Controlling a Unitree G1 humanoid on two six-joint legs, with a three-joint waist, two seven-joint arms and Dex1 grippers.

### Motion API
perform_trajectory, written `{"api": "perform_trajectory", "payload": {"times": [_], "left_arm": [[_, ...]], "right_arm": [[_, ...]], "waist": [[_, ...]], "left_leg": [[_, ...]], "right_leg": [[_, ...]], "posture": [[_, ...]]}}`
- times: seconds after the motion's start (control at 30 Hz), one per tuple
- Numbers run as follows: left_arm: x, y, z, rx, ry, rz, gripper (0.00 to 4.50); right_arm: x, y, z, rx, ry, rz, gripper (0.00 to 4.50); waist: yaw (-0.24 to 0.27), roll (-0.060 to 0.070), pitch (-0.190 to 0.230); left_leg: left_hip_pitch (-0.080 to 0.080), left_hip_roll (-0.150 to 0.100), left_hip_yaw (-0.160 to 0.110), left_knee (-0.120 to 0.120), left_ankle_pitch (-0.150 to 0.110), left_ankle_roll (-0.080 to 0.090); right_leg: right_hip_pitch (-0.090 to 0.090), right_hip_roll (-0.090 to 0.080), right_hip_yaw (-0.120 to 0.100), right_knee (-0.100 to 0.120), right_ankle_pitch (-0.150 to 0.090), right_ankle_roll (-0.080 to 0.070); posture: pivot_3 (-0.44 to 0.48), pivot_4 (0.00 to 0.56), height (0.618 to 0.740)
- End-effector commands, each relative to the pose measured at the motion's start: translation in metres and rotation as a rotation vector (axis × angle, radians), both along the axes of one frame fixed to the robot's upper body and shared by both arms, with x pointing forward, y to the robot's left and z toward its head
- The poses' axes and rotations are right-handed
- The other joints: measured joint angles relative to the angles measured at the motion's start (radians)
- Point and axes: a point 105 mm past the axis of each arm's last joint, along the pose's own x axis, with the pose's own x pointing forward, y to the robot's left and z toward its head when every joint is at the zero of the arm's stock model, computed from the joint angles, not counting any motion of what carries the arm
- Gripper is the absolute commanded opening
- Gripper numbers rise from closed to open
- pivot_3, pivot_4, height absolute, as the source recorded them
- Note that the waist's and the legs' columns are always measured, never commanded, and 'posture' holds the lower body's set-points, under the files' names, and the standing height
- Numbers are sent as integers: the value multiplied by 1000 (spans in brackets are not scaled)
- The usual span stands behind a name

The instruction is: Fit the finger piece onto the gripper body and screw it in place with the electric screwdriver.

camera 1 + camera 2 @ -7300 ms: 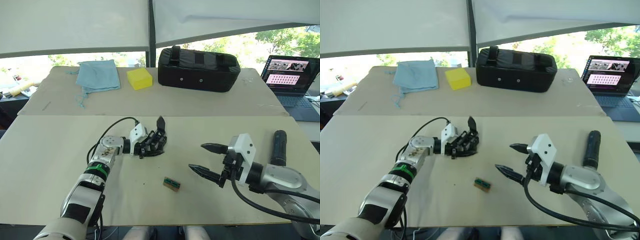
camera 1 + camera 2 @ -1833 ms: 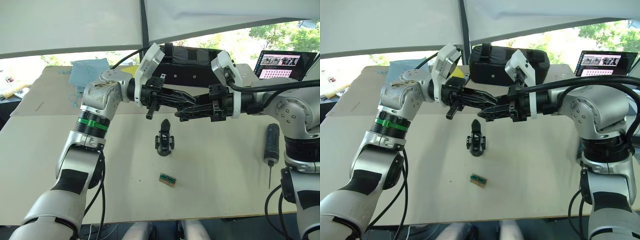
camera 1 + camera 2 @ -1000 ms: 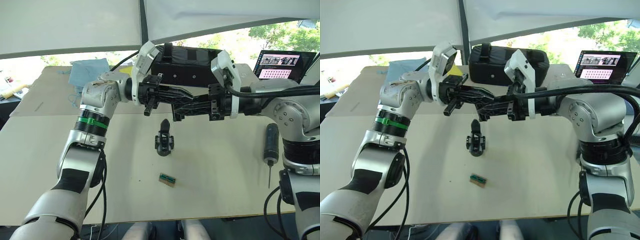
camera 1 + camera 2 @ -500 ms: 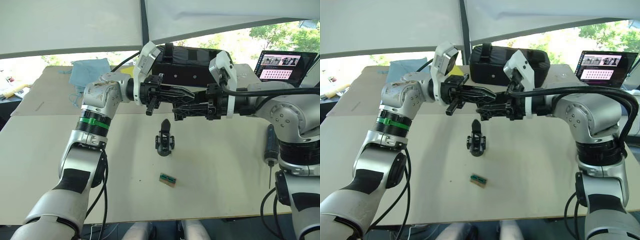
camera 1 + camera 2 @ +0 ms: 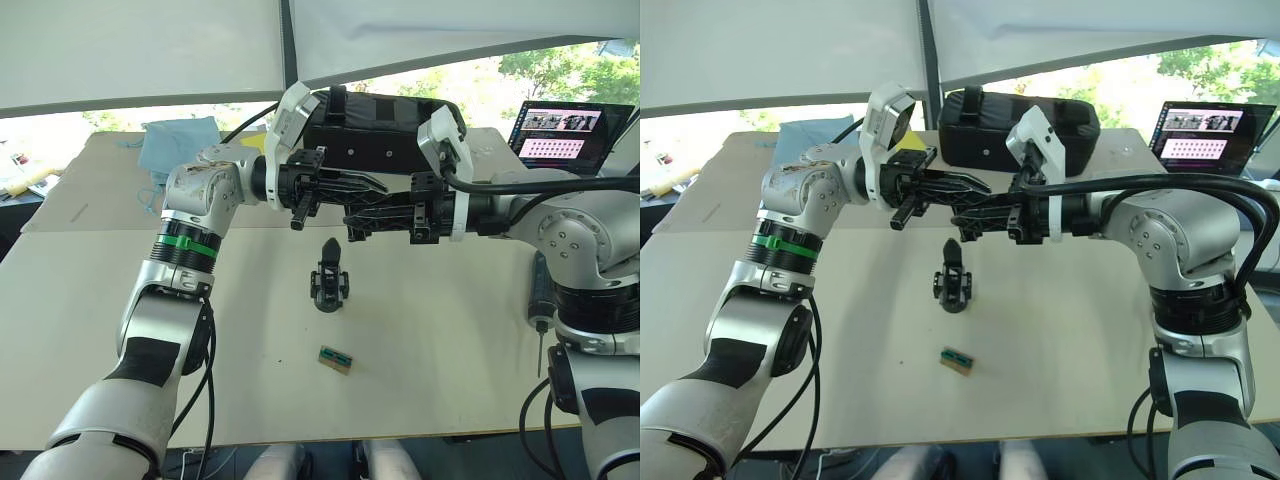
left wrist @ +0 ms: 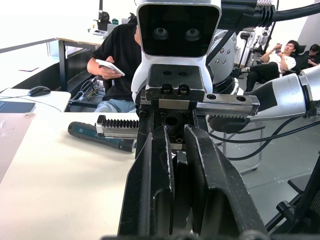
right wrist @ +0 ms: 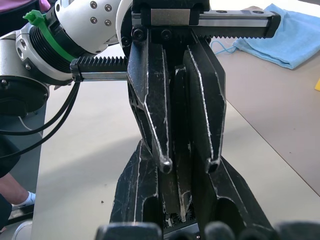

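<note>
Both arms are raised over the table with their grippers tip to tip. The finger piece [image 6: 180, 162], a slim black piece, sits between the fingers of my left gripper [image 5: 381, 186], which is shut on it. My right gripper [image 5: 351, 221] meets it from the other side, its fingers closed around the same finger piece [image 7: 180, 100]. Directly below them the gripper body [image 5: 328, 278] stands on the table, its pointed finger upright. The electric screwdriver [image 5: 541, 290] lies on the table at the right, bit toward me, and its dark barrel shows as the screwdriver [image 6: 95, 134] in the left wrist view.
A small green-and-brown block [image 5: 336, 359] lies near the front of the table. On the far table are a large black case [image 5: 385, 140], a blue cloth [image 5: 178, 146] and a laptop [image 5: 566, 130]. Seated people [image 6: 116, 55] are in the room beyond.
Both arms stay raised, tip to tip. The right gripper's fingers closed at the left gripper's tips, and the right arm shifted slightly toward the left.
</note>
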Motion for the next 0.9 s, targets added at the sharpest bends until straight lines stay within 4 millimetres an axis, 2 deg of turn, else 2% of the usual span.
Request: {"api": "perform_trajectory", "payload": {"times": [0.03, 0.1, 0.17, 0.23, 0.3, 0.43, 0.6, 0.67, 0.77, 0.83, 0.9], "left_arm": [[-3, 0, 16, -6, -55, -5, 0], [-2, 0, 15, 5, -56, 2, 0], [-1, 5, 17, 4, -66, 17, 1004], [5, 17, 18, 1, -85, 69, 1721], [14, 29, 15, 13, -105, 141, 2710], [21, 63, -7, 119, -147, 226, 4483], [27, 108, -52, 315, -193, 319, 4500], [26, 120, -78, 406, -226, 327, 4500], [24, 123, -112, 460, -228, 327, 4500], [21, 114, -138, 457, -212, 316, 4500], [19, 102, -155, 442, -205, 314, 4500]], "right_arm": [[0, -4, 15, 32, -57, -10, 378], [1, -5, 13, 25, -58, -13, 378], [3, -6, 10, 13, -61, -19, 378], [7, -10, 2, -17, -71, -29, 377], [12, -18, -10, -74, -104, -41, 377], [20, -33, -28, -123, -132, -51, 377], [16, -33, -29, -81, -167, 2, 377], [13, -30, -29, -57, -171, 29, 377], [9, -25, -30, -34, -167, 63, 377], [5, -20, -32, -20, -164, 86, 377], [2, -17, -34, -13, -159, 102, 377]], "waist": [[0, 0, 0], [0, 0, 0], [0, 0, 0], [-1, 0, 0], [-1, 0, 0], [-7, 0, 0], [-17, 0, 0], [-15, 0, 0], [-9, 0, 0], [-1, 0, 0], [7, 0, 0]], "left_leg": [[0, 0, 0, 0, 0, 0], [0, 0, 0, 0, 0, 0], [0, 0, 0, 0, 0, 0], [0, 0, 0, 0, 0, 0], [0, 0, 0, 0, 0, 0], [1, 0, 1, 0, 0, 0], [1, 0, 1, -1, 0, 0], [0, 0, 1, -1, 0, 0], [0, 0, 1, 0, 0, 0], [0, 0, 1, 0, 0, 0], [0, 0, 1, 1, 0, 1]], "right_leg": [[0, 0, 0, 0, 0, 0], [0, 0, 0, 0, 0, 0], [0, 0, 0, 0, 0, 0], [0, 0, 0, 0, 0, 0], [0, 0, 0, 0, 0, 0], [0, 0, 0, 0, 0, 0], [-1, 1, 0, 1, 0, 0], [-1, 1, 0, 1, 0, 0], [-1, 0, 0, 0, 0, 0], [0, 0, 0, 0, 0, 0], [0, 0, 0, 0, 0, 0]], "posture": [[0, 150, 740], [0, 150, 740], [0, 150, 740], [0, 150, 740], [0, 150, 740], [0, 150, 740], [0, 150, 740], [0, 150, 740], [0, 150, 740], [0, 150, 740], [0, 150, 740]]}}
